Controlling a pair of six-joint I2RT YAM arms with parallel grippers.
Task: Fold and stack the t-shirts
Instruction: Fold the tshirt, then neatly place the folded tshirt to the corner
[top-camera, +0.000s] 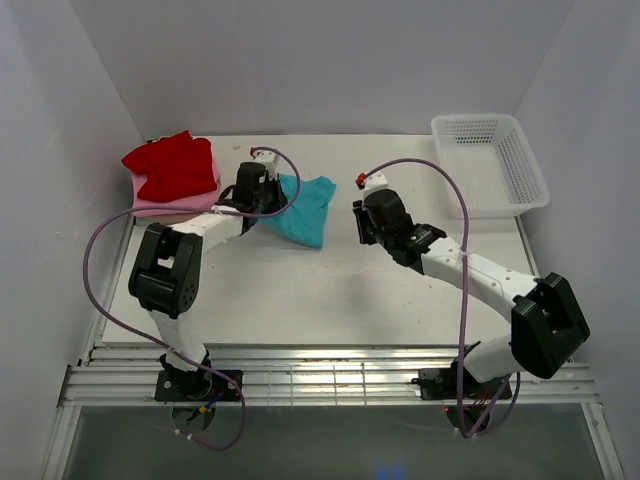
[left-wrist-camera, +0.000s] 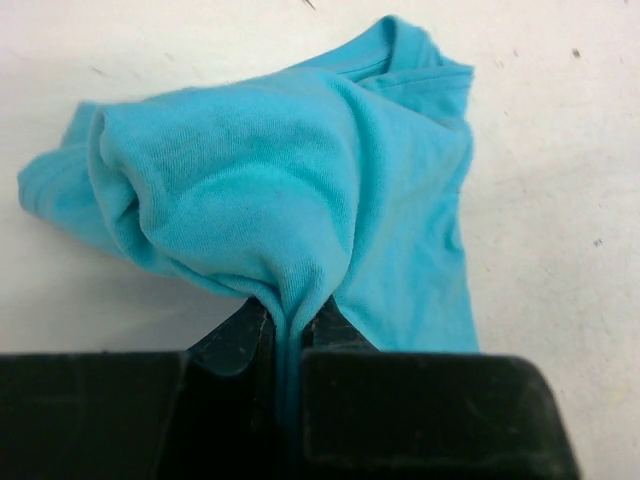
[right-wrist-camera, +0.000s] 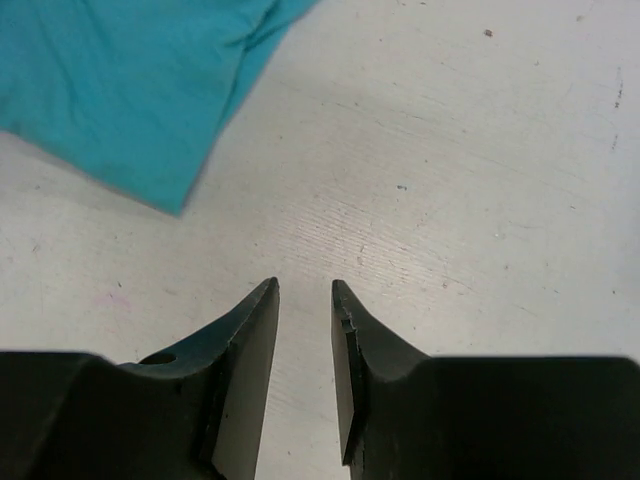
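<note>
At the far left corner of the white table (top-camera: 330, 300), a crumpled red t-shirt (top-camera: 172, 165) is lying on a flatter pink t-shirt (top-camera: 178, 205), whose soft edge is showing along the near side. Just to their right, the left gripper (left-wrist-camera: 290, 315) is pinching the teal t-shirt (left-wrist-camera: 300, 180). Its black fingers are pressing together on a narrow ridge of the knit cloth, and the fabric is bunching into rounded, puffy folds that are spreading away from the grip. The ribbed collar is sitting at the shirt's far end, and the rest is hanging loosely rumpled from the grip. Further right, the right gripper (right-wrist-camera: 303, 285) is hanging over bare, faintly scuffed table surface. Its dark wedge-shaped fingers are standing slightly apart with nothing between them, and a flat corner of the teal cloth is near but not touching. At the far right corner, a white plastic mesh basket (top-camera: 490, 165), rectangular with latticed walls, is sitting on the table
</note>
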